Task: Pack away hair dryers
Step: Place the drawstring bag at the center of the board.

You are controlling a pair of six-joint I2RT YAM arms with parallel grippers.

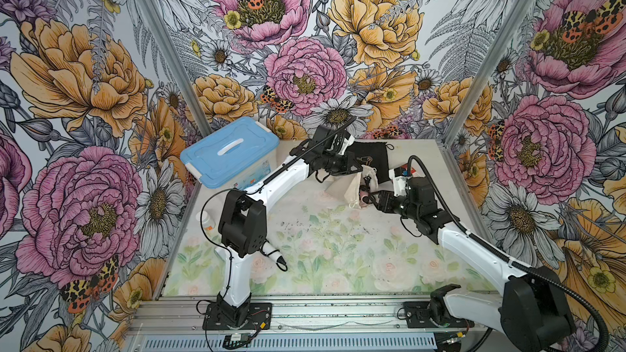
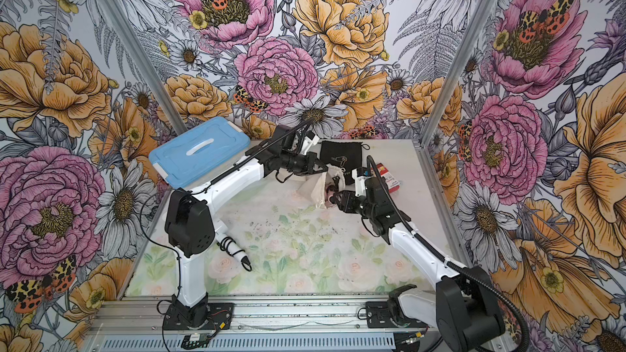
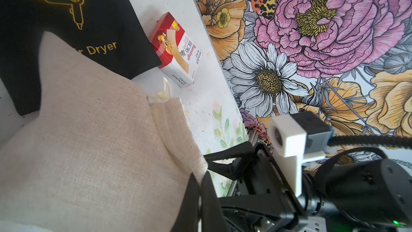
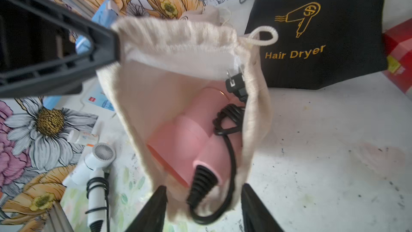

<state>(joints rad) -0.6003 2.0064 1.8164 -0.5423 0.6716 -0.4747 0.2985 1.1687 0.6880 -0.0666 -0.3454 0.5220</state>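
Note:
A pink hair dryer (image 4: 194,135) with black cord lies inside the beige drawstring pouch (image 4: 178,39), its cord end sticking out of the mouth. My right gripper (image 4: 204,186) is open at that mouth, its jaws standing either side of the cord end and apart from it. My left gripper (image 3: 200,175) is shut on the beige pouch's (image 3: 89,141) rim and holds the mouth up. A white hair dryer (image 4: 95,164) with wound cord lies on the table by the left arm's base (image 1: 271,250). In both top views the grippers meet at the back middle (image 1: 371,198) (image 2: 325,169).
A black "Hair Dryer" pouch (image 3: 66,18) lies flat behind the beige one. Beside it is a red and white bandage box (image 3: 178,52). A blue lidded box (image 1: 230,154) stands at the back left, and a small white bottle (image 1: 206,220) sits by the left wall.

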